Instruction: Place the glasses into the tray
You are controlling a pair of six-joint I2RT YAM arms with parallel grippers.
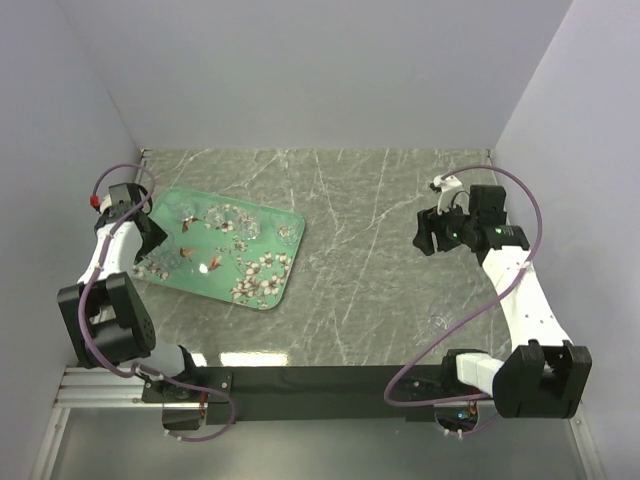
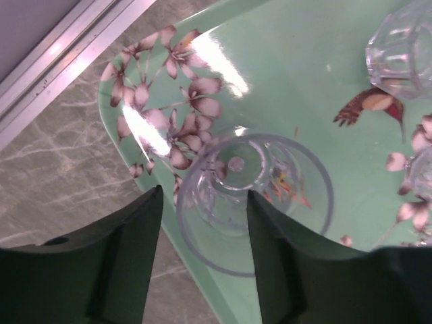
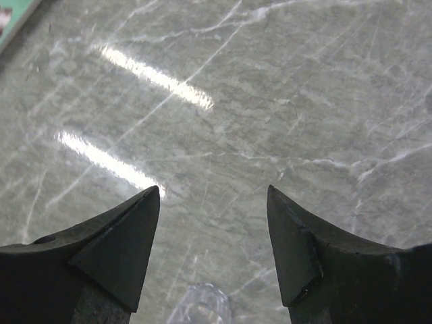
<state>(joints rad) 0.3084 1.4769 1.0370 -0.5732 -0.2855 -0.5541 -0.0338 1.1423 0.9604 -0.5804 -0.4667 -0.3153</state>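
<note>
The mint-green tray point(image 1: 262, 250) with blossoms lies at the left of the table, and several clear glasses stand in it, such as one at the back point(image 1: 222, 216). My left gripper point(image 1: 150, 237) is at the tray's left end. In the left wrist view it point(image 2: 204, 192) is open around the wall of a clear glass point(image 2: 270, 196) that stands in the tray's corner point(image 2: 223, 297), right finger inside the rim, left finger outside. My right gripper point(image 1: 430, 232) is open and empty above the bare table point(image 3: 213, 189). A clear glass point(image 3: 200, 305) stands on the table well to the front of its fingers.
Two more glasses show in the left wrist view, one at the top right point(image 2: 403, 46) and one at the right edge point(image 2: 423, 177). A faint glass point(image 1: 440, 320) stands on the marble near the right arm. Grey walls close in the left, back and right.
</note>
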